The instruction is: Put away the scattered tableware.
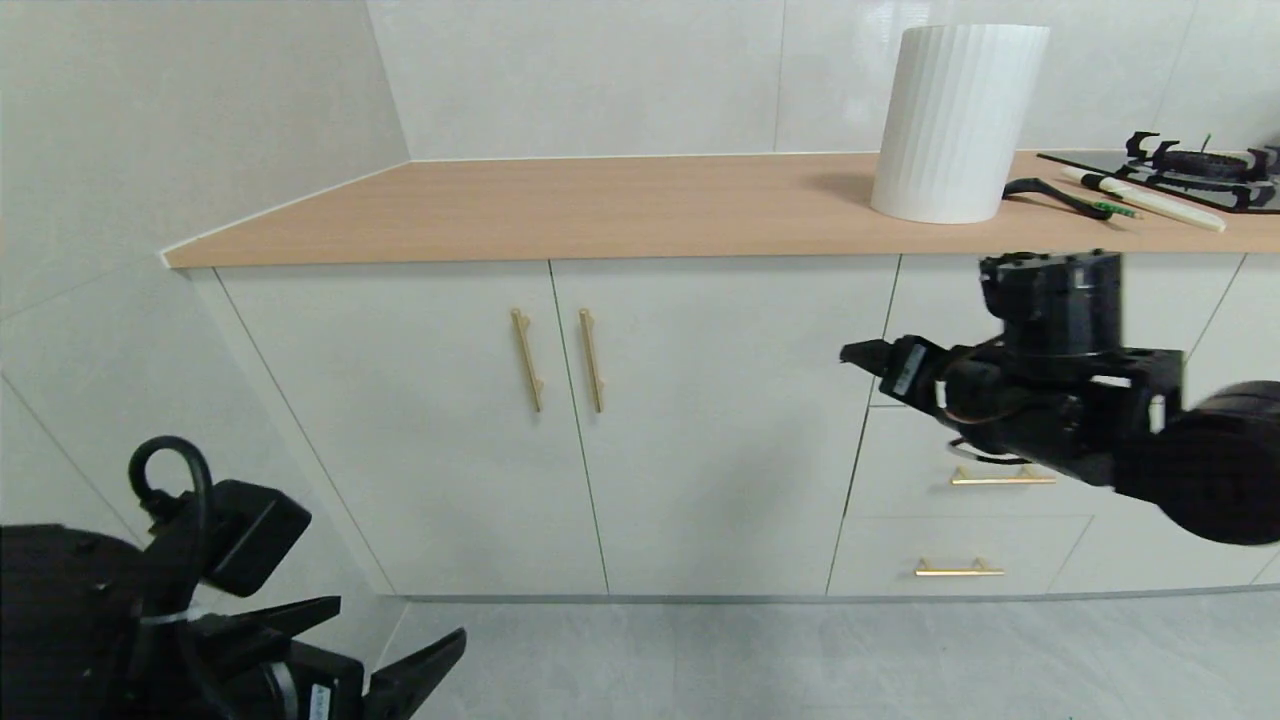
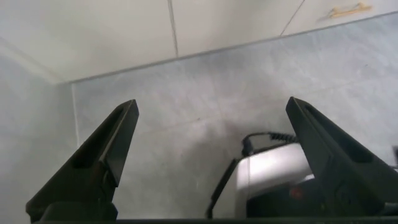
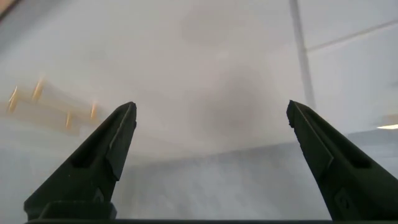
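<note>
Wood-grain countertop (image 1: 600, 205) spans the white cabinet front (image 1: 700, 420), which has two doors and, to their right, drawers. On the counter stands one tall white ribbed cylindrical container (image 1: 955, 120), upright, with one black gas hob (image 1: 1200, 165) farther right. The left gripper (image 1: 400, 620) hangs low over the grey tiled floor (image 1: 800, 660), its fingers spread wide with nothing between them (the right one matches it). The right gripper (image 1: 860, 358) sits in front of the drawers, below the container. Three utensils lie between container and hob: one black curved-handled utensil (image 1: 1050, 190) near the container's base, one long white stick-shaped utensil (image 1: 1150, 197) along the hob's near edge, and one thin green-tipped piece (image 1: 1112, 208) just beside it. Four brass bar handles show: two upright door handles (image 1: 527, 360) and two level drawer handles (image 1: 1002, 479).
</note>
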Robot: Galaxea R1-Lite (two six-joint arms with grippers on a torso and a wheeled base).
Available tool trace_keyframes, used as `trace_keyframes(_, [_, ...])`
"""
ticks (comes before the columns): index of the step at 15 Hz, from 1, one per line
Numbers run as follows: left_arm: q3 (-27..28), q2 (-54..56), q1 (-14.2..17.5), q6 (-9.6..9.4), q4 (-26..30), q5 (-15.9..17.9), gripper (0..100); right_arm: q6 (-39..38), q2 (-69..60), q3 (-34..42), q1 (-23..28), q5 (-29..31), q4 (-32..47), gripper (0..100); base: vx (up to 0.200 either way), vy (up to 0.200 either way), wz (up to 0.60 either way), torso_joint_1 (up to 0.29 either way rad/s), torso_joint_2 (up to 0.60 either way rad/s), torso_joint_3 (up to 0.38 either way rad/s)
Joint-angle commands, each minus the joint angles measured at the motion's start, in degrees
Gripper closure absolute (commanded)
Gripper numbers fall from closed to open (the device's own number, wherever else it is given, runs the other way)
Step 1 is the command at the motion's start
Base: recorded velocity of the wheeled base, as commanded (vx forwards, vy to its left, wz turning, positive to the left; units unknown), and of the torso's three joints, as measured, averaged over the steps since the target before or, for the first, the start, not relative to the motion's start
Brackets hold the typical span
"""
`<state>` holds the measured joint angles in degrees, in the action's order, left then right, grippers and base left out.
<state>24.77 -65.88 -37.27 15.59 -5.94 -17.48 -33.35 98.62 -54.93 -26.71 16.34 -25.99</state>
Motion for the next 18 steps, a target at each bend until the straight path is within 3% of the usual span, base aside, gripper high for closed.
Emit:
trace_keyframes(1, [-9.2,13.6,2.4,-0.12,0.0,-0.8,0,13.5,-24.3,19.4,8.2,1.6,-1.5,0,0.000,0.000,0.00,0.000,0.00,0.000])
trace_keyframes(5, [-18.5,40.1,14.3,-5.13,1.5,-0.9,0,27.0,-46.8,32.0,21.3,-6.2,-3.6,0,0.000,0.000,0.00,0.000,0.00,0.000])
trace_keyframes(8, [-18.1,56.0,22.2,-7.15,13.2,-0.5,0,27.3,-62.5,37.6,21.9,-6.7,2.9,0,0.000,0.000,0.00,0.000,0.00,0.000])
trace_keyframes(10, [-19.6,60.3,26.7,-7.33,13.8,0.7,0,27.9,-72.6,38.0,22.0,-5.5,11.6,0,0.000,0.000,0.00,0.000,0.00,0.000])
trace_keyframes(13, [-19.8,60.3,28.8,-5.40,13.6,0.3,0,28.6,-88.6,40.3,22.8,-2.8,24.4,0,0.000,0.000,0.00,0.000,0.00,0.000])
trace_keyframes(16, [-20.0,60.3,32.3,-5.22,13.4,-2.8,0,30.6,-98.6,40.9,26.7,-2.3,30.8,0,0.000,0.000,0.00,0.000,0.00,0.000])
trace_keyframes(17, [-20.1,61.2,34.9,-5.40,13.2,-2.8,0,30.5,-98.6,41.7,26.7,-1.3,30.8,0,0.000,0.000,0.00,0.000,0.00,0.000])
trace_keyframes(18, [-20.0,65.9,37.7,-7.07,13.3,-1.7,0,30.5,-98.6,43.2,26.7,1.5,30.0,0,0.000,0.000,0.00,0.000,0.00,0.000])
